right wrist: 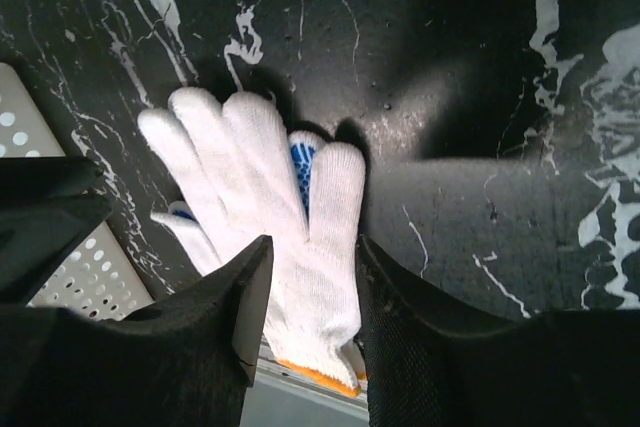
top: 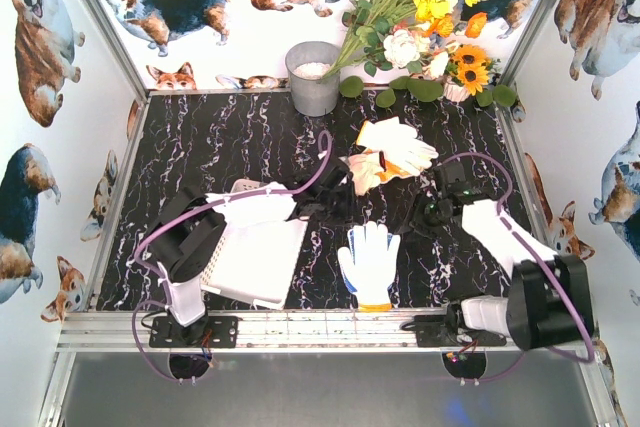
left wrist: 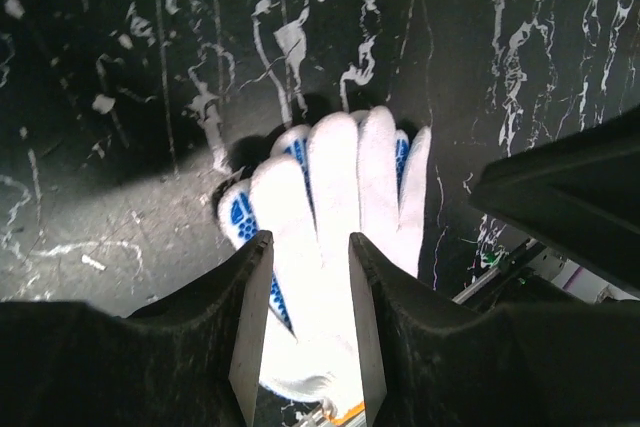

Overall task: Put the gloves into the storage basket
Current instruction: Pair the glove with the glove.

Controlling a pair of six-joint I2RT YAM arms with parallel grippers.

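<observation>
**A:** Where are the gloves?

**B:** One white knit glove (top: pixel 370 259) with an orange cuff lies flat on the black marbled table (top: pixel 250 137). It is at the near edge, about the middle, with its fingers pointing far. In the wrist views, blue dots peek out from under its fingers. A heap of gloves (top: pixel 397 152) lies farther back, right of centre, in front of the flowers (top: pixel 420 17).

**A:** And the storage basket?

**B:** The white storage basket (top: pixel 215 277) sits at the near left, beside the single glove but apart from it. The left arm reaches across it.

**A:** Are the grippers gripping anything?

**B:** No. The left gripper (left wrist: pixel 308 239) has its jaws parted with nothing between them, and the glove shows on the table below. The right gripper (right wrist: pixel 313 244) is likewise released and empty above the same glove.
</observation>
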